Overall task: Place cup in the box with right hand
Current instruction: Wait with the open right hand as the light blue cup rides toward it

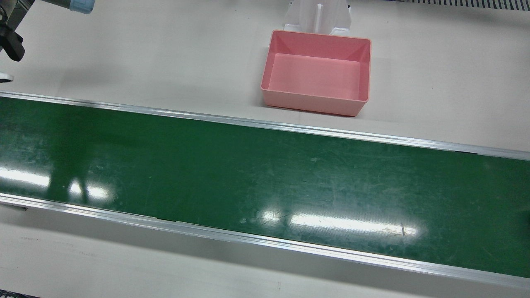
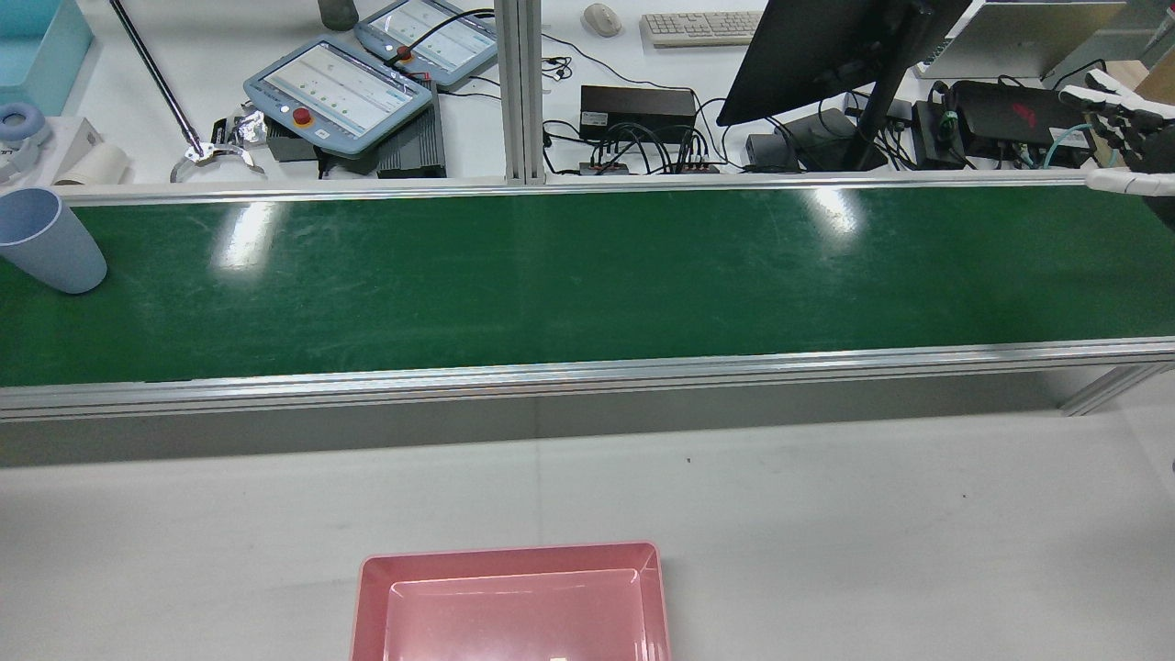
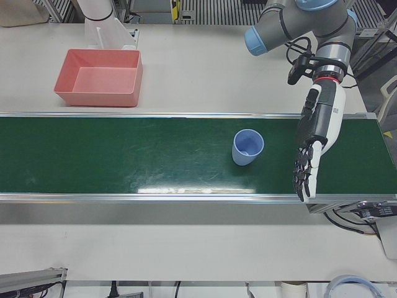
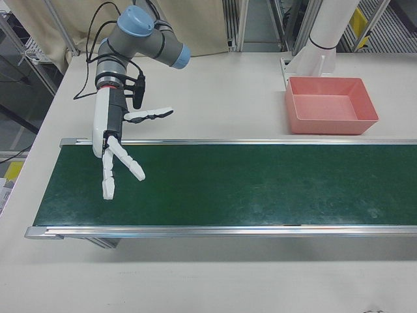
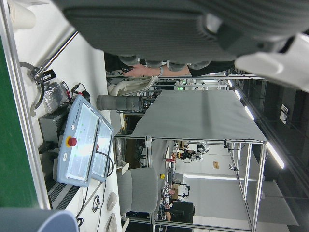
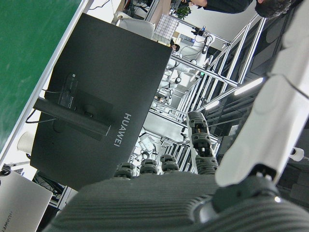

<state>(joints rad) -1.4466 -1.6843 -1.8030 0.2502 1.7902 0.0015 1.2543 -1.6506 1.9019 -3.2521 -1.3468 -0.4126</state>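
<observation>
The rear view's left edge cut off part of the cup (image 2: 48, 240), and its bottom edge cropped the near side of the pink box (image 2: 510, 606). At that view's right edge only the fingers (image 2: 1115, 119) of the right hand (image 2: 1134, 147) showed. The front view missed the cup altogether.

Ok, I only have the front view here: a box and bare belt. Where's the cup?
Observer: The cup stands upright on the belt, toward the robot's left end.
Reviewer: Is anything holding it?
Observer: No. The left hand hangs open beside it, apart from it.
Reviewer: And the right hand?
Observer: The right hand is open over the belt's opposite end, fingers spread, holding nothing.
</observation>
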